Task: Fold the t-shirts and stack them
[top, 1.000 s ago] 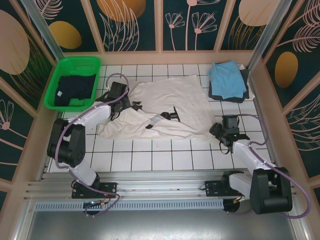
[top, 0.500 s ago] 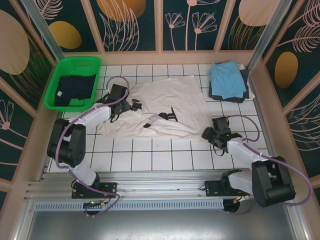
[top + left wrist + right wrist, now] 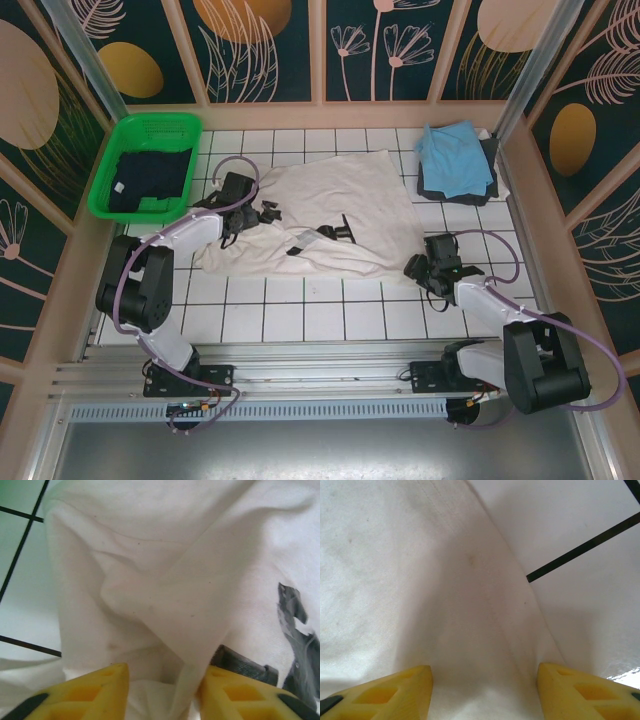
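Observation:
A large cream-white t-shirt [image 3: 330, 215] with a dark print lies partly folded on the white tiles. My left gripper [image 3: 268, 211] sits over its left side. In the left wrist view that gripper [image 3: 162, 690] is open, a loose fold of the cream cloth [image 3: 165, 580] standing between its yellow fingers [image 3: 95, 690]. My right gripper [image 3: 413, 268] is at the shirt's near right corner. In the right wrist view it [image 3: 484, 680] is open, low over the cloth edge [image 3: 445, 605]. A light blue t-shirt [image 3: 452, 155] lies folded on a dark grey one [image 3: 440, 193] at the back right.
A green mesh basket [image 3: 150, 122] at the back left holds a dark navy t-shirt [image 3: 150, 178]. Wooden walls close in the table on three sides. Bare tiles [image 3: 300, 310] stretch between the shirt and the arm bases.
My left gripper has opened, letting go of the cream cloth, and shifted slightly toward the near side. My right gripper has moved left to the shirt's near right corner, then held still.

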